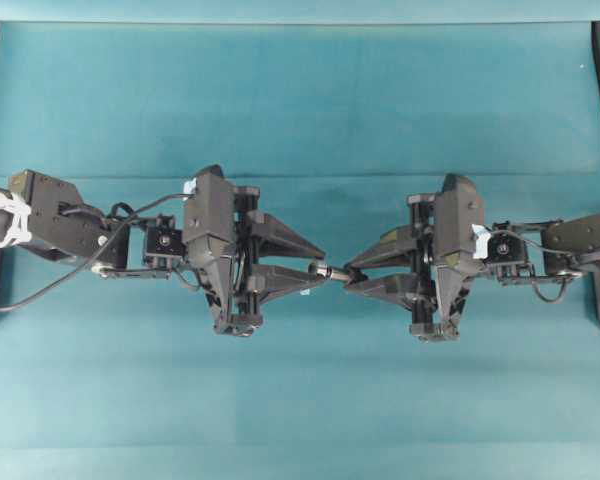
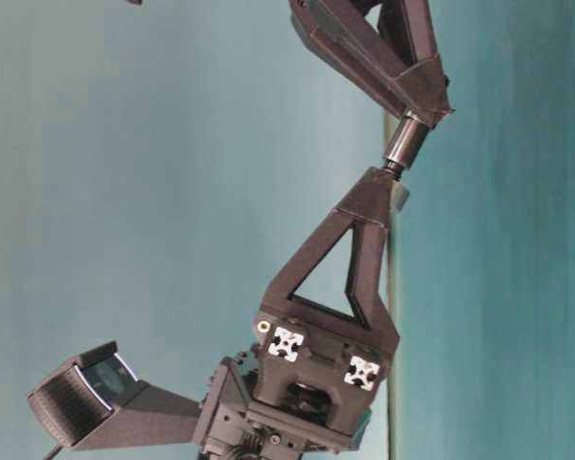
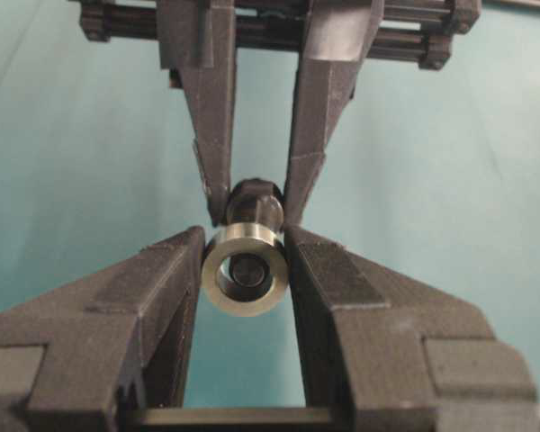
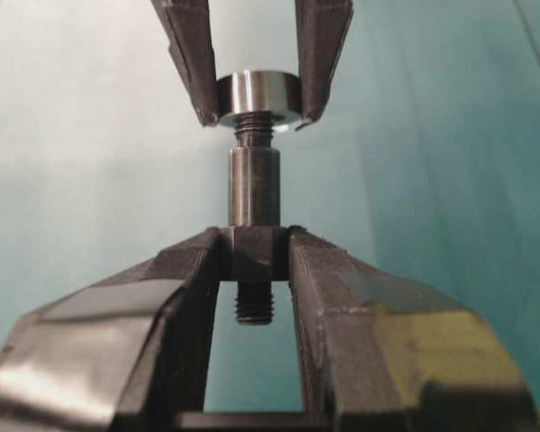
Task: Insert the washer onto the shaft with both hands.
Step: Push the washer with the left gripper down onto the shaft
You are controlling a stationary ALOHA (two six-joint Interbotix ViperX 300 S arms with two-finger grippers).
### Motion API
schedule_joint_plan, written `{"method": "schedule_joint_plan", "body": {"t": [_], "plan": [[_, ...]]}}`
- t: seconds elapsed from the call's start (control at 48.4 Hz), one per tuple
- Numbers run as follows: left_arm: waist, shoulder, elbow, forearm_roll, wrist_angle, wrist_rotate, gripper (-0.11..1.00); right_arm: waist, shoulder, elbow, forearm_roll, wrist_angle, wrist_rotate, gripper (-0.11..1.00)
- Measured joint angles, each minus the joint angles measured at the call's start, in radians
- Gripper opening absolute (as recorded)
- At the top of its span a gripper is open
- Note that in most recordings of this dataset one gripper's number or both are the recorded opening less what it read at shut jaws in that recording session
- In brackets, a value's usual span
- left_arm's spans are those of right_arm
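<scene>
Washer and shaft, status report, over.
Left gripper shut on the grey metal ring washer. Right gripper shut on the dark stepped metal shaft. Shaft's threaded tip just entering the washer's hole. Nothing in the way.

Two black arms (image 1: 60, 225), angular triangular jaws, looped black cables, white tape tags (image 1: 15, 222)

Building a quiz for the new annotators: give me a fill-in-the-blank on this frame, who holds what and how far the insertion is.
1. The washer is clamped in the ____ hand.
2. The right hand grips the ____.
3. The end of the shaft entering the washer's hole is ____.
4. Both parts are held above the ____ table.

Missing words: left; shaft; threaded; teal
</scene>
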Motion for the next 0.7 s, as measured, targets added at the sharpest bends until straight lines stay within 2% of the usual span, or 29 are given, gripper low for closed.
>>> {"method": "schedule_joint_plan", "body": {"t": [0.454, 0.702], "plan": [[-0.003, 0.035, -0.041, 0.002, 0.006, 0.005, 0.37, 0.002, 0.015, -0.009, 0.0, 0.0, 0.0, 0.0], [-0.003, 0.038, -0.054, 0.002, 0.064, 0.011, 0.37, 0.002, 0.017, -0.009, 0.0, 0.0, 0.0, 0.0]]}}
